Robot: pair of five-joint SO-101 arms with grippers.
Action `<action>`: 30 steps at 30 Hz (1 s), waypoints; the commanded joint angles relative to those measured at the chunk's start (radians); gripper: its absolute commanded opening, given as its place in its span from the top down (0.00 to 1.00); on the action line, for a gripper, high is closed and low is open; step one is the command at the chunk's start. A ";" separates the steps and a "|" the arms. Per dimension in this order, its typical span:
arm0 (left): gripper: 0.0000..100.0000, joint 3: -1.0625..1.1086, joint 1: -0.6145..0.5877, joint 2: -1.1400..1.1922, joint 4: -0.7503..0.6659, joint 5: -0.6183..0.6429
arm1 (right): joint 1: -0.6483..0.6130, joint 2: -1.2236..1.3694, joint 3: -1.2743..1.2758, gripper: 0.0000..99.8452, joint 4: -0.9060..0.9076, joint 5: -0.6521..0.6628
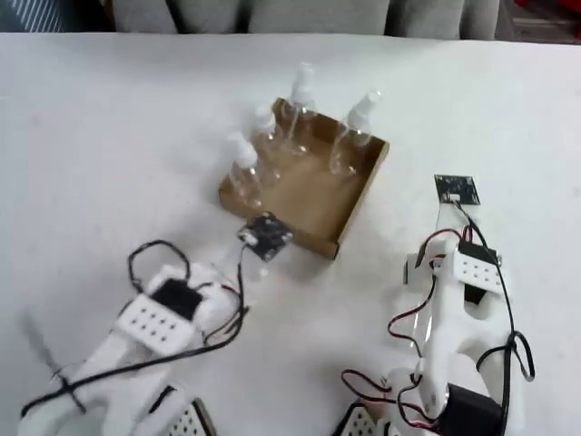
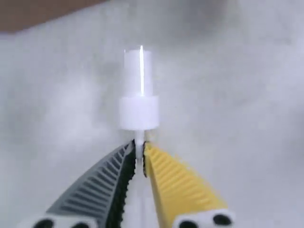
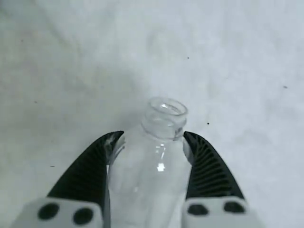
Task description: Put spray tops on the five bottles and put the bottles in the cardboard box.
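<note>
My left gripper (image 2: 139, 153) is shut on the thin tube of a white spray top (image 2: 140, 97), which it holds over the white table. My right gripper (image 3: 153, 138) is shut on a clear, topless bottle (image 3: 156, 166), one black finger on each side of its shoulder and the open neck (image 3: 164, 114) sticking out past the fingertips. The cardboard box (image 1: 309, 195) lies mid-table and holds several clear bottles (image 1: 243, 168) with white spray tops on, all upright along its left and far sides. The left arm (image 1: 168, 313) sits just in front of the box's near corner, the right arm (image 1: 463, 272) to the box's right.
Red and black cables (image 1: 413, 322) loop around both arms. The white table (image 1: 109, 136) stretches wide to the left of and behind the box. Chair backs (image 1: 300, 14) line the far edge.
</note>
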 commanded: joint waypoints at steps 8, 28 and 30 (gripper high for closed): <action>0.57 0.051 -0.143 -0.145 0.103 0.002 | 0.008 -0.033 0.000 0.98 -0.016 0.012; 0.66 -0.259 -0.064 0.320 -0.058 0.000 | 0.010 -0.033 0.000 0.98 -0.016 0.012; 0.66 -0.281 -0.067 0.403 -0.084 0.000 | 0.010 -0.033 0.000 0.98 -0.016 0.012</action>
